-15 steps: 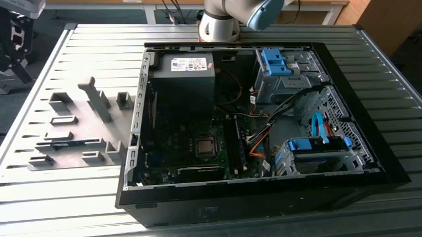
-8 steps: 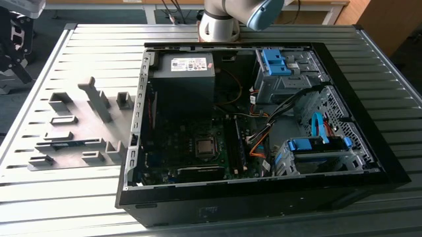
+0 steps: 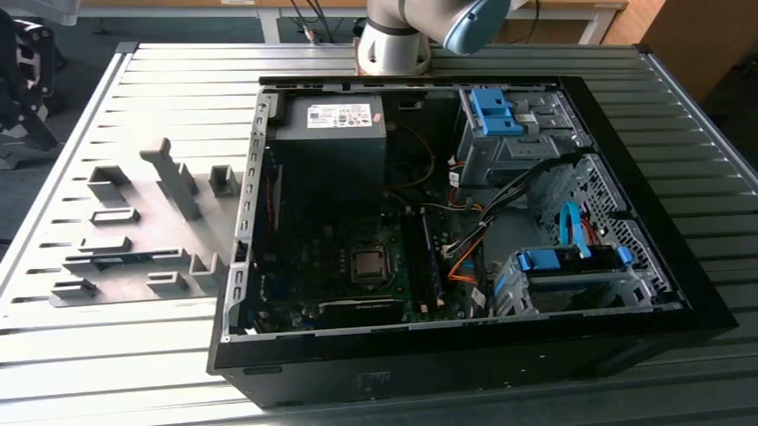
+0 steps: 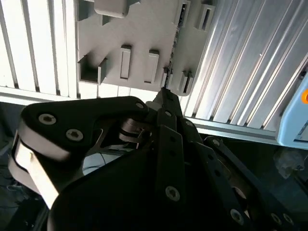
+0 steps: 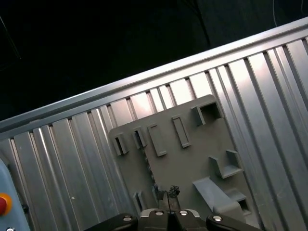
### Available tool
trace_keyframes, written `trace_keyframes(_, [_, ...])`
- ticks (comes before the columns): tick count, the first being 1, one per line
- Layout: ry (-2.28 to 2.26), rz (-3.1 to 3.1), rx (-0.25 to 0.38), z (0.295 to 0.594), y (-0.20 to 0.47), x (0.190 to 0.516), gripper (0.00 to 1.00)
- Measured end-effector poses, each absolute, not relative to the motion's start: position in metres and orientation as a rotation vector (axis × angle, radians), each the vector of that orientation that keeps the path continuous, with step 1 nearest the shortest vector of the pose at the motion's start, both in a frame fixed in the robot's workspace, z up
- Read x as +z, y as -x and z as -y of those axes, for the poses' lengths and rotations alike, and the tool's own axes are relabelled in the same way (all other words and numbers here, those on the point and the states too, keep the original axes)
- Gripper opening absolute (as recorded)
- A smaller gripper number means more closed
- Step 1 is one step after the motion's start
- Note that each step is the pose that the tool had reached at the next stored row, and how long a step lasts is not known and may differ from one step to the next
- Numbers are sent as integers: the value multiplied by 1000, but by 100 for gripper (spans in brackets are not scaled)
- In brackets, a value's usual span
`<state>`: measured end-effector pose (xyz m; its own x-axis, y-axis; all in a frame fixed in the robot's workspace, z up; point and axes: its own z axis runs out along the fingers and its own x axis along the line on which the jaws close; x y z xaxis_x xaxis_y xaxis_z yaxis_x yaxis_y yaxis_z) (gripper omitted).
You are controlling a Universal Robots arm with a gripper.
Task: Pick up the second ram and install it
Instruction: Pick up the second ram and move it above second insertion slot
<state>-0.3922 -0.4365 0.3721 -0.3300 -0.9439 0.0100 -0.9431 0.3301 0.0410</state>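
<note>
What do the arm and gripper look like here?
The arm is silver-grey and tubular, with a light-blue joint cap. In the second wrist view the gripper is matte black: flat bar linkages dotted with round silver screw heads, a pale grey part on one side, tapering to narrow tips.

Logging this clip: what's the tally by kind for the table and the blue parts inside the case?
Computer case: 1
Grey fixture plate: 1
Ram stick in the fixture: 1
Blue drive brackets: 2
Total: 5
</note>
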Motion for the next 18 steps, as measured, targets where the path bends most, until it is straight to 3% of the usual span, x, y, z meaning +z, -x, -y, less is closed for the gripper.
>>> trace_keyframes(18, [-2006, 2378, -33, 439, 397, 368, 11])
